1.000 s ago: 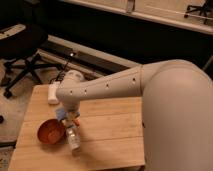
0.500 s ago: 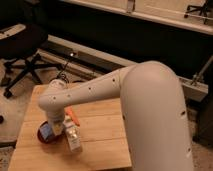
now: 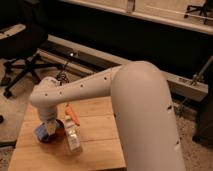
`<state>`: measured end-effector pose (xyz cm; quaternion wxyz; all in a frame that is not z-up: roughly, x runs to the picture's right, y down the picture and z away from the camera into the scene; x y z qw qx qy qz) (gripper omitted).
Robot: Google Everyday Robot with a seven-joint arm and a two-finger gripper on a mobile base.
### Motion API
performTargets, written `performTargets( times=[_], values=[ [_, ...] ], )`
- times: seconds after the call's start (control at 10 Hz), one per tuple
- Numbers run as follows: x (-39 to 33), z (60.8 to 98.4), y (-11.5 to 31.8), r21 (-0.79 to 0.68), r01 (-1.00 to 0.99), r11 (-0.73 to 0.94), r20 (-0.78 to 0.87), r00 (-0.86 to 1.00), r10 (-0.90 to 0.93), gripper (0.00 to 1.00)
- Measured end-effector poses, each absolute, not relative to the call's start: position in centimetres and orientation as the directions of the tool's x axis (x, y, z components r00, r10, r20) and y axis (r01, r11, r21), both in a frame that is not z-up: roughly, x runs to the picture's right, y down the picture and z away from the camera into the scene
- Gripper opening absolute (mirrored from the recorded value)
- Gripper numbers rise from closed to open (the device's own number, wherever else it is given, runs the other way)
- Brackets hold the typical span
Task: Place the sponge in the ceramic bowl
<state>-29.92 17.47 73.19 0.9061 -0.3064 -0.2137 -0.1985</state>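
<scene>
1. An office chair stands on the floor at far left, off the wooden counter.
2. The blue sponge is at the left rim of the ceramic bowl; I cannot tell whether it lies inside or is still over it.
3. The tool hangs right above the bowl, against the sponge. Whether it is wide, narrow or gripping, I cannot tell.
4. Just right of the bowl lies a white bottle, with an orange stick behind it.
5. The white arm fills the right.
</scene>
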Motion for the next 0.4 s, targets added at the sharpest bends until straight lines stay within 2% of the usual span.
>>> performTargets(
  times=[0.4],
  values=[
    [-28.8,75.0,16.4,-0.475,0.459,0.75,0.47,0.854,-0.225,0.8]
  ],
)
